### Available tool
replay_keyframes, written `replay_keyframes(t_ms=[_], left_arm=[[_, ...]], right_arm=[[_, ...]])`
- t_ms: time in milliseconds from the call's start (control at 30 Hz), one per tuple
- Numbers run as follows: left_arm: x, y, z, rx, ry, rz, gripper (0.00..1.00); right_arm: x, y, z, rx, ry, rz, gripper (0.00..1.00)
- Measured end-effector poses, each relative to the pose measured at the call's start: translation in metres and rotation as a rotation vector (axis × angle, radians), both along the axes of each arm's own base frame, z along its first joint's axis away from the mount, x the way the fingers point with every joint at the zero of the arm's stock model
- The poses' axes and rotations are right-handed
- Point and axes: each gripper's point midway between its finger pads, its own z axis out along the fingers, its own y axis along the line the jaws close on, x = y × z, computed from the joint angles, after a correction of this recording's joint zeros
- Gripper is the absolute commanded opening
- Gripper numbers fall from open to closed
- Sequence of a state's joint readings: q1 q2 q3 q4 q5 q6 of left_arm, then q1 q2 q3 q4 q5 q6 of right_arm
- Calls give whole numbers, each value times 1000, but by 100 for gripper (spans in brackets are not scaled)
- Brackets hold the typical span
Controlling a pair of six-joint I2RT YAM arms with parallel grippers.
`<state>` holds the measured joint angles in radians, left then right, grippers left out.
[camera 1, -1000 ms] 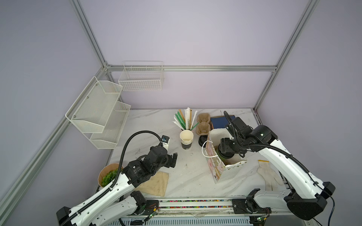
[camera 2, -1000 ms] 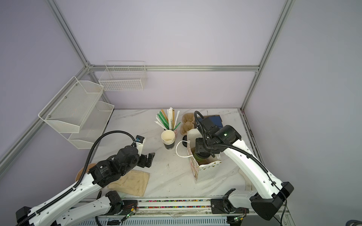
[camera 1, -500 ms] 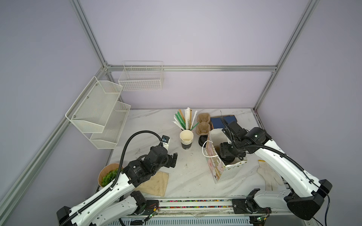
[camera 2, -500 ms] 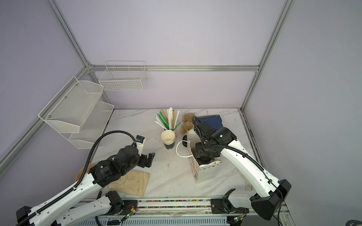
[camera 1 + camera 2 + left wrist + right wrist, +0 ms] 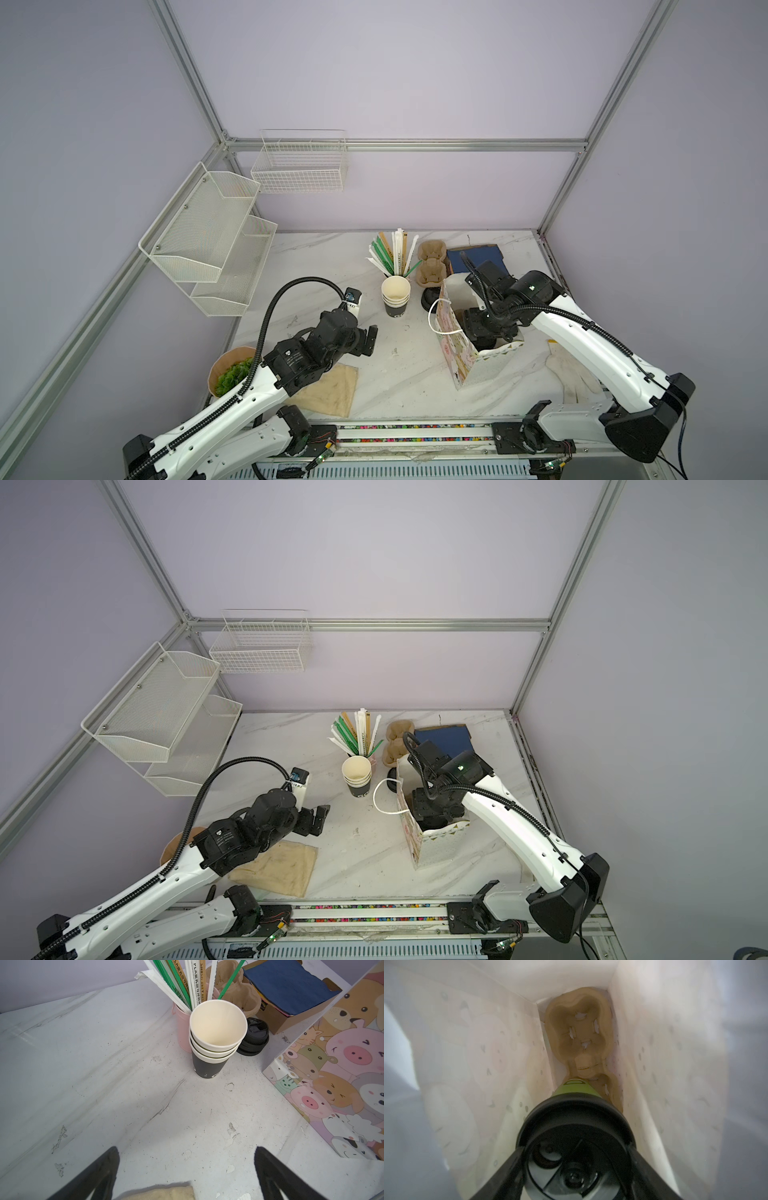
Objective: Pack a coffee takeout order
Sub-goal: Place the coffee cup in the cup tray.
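You are at the step of seating the drink. Your right gripper (image 5: pixel 576 1148) is down inside the cartoon-printed paper bag (image 5: pixel 459 359), its jaws closed part-way around the black lid (image 5: pixel 575 1120) of the dark green paper cup (image 5: pixel 574 1089), which hangs upright from them. On the bag's floor lies the brown two-cup carrier (image 5: pixel 581 1028). Its far well is bare and the cup's foot covers the near one, though the wrist view does not show whether the cup is bottomed in that well or just above it. As I judge it, the next move calls for a slow, straight descent until the cup sits, then only a modest opening of the jaws. The bag's walls stand close on both sides, so spreading wide or pulling out at a slant could snag the paper or tip the cup. Your left gripper (image 5: pixel 186 1151) holds nothing, its jaws spread wide above the marble table (image 5: pixel 316 257), just past the beige cloth (image 5: pixel 332 386) and facing the stack of empty cups (image 5: pixel 216 1028). The navy blue paper napkin (image 5: pixel 291 987) lies on the cardboard box (image 5: pixel 276 1020) behind the bag, outside it, so it is left to pack once the cup is released.
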<state>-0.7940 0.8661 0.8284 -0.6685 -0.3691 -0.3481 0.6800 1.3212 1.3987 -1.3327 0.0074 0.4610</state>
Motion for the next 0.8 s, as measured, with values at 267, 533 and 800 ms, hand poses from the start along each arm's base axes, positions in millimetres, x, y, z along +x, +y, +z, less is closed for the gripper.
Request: replay_keyframes(t_ms=[267,533,800], left_arm=[[0,0,-1,2,2,0,100],[1,-2,-6,14,16,-2,100],[1,-2,-6,15,17,-2,100]], right_arm=[[-3,-3,-15,-42,40,22,58],[-9,-7,-25,-66,68,29,56],[-14,-12,-34,-87,96,29,56]])
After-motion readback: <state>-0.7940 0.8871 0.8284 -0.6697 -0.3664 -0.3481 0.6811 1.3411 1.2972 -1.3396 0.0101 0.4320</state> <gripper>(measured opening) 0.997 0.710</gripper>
